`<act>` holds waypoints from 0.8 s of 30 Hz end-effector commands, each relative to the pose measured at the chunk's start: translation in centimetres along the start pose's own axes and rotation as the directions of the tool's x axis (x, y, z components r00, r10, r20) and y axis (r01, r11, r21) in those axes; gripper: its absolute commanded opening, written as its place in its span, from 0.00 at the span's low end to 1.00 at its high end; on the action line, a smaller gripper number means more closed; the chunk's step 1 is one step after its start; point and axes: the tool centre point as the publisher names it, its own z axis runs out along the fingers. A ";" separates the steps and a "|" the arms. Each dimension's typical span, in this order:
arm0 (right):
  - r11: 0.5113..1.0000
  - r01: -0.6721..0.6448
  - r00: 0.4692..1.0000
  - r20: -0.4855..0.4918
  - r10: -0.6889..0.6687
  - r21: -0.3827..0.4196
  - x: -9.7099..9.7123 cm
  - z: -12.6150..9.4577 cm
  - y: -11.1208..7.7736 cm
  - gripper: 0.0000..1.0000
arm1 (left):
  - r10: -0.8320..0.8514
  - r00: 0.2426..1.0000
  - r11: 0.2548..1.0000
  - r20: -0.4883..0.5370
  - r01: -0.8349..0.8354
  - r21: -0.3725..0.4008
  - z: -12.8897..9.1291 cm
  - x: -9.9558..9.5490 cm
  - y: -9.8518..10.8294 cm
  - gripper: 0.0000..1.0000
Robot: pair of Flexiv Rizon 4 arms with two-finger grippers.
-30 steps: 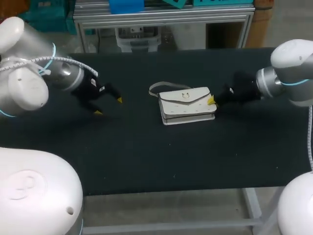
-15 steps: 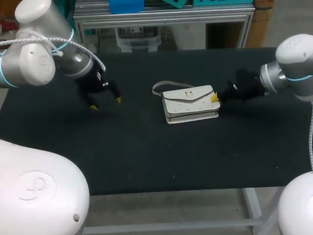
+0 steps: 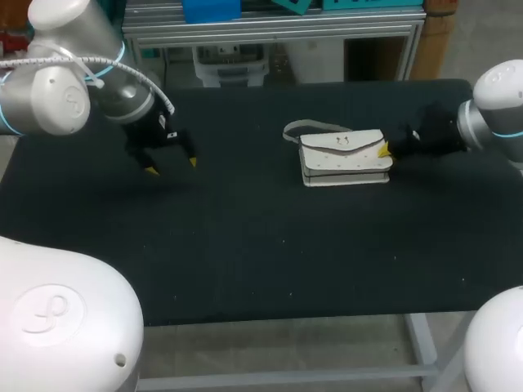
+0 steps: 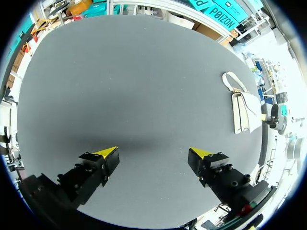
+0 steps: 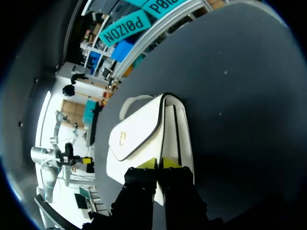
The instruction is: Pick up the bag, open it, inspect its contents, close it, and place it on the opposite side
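A white flap bag (image 3: 343, 157) with a thin strap (image 3: 306, 128) lies right of the table's middle. My right gripper (image 3: 382, 150) is at its right end, and its yellow tips pinch the bag's edge. In the right wrist view the fingers of the right gripper (image 5: 159, 164) stand together on the end of the bag (image 5: 144, 134), by the flap. My left gripper (image 3: 172, 166) hangs open over the table's left part, far from the bag. The left wrist view shows the left gripper (image 4: 153, 153) with only bare table between its tips, and the bag (image 4: 242, 112) lies far ahead to one side.
The black tabletop (image 3: 261, 269) holds nothing but the bag. Its front edge runs below both arms, and the right edge is close behind my right arm.
My right gripper has drawn back to the right and dragged the bag with it, from the middle toward the right side. My left arm has shifted slightly left and back.
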 end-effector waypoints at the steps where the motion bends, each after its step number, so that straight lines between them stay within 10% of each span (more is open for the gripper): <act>1: 1.000 -0.002 1.000 -0.005 0.003 0.031 -2.1 -2.5 2.2 0.00 | 0.019 1.000 1.000 0.022 -0.019 -0.018 -0.7 -1.5 -1.4 1.00; 24: 0.996 -0.001 0.997 0.079 -0.006 0.084 -11.3 -8.2 13.1 0.00 | 0.059 0.973 0.998 0.221 -0.054 -0.029 -2.2 -6.8 -3.8 1.00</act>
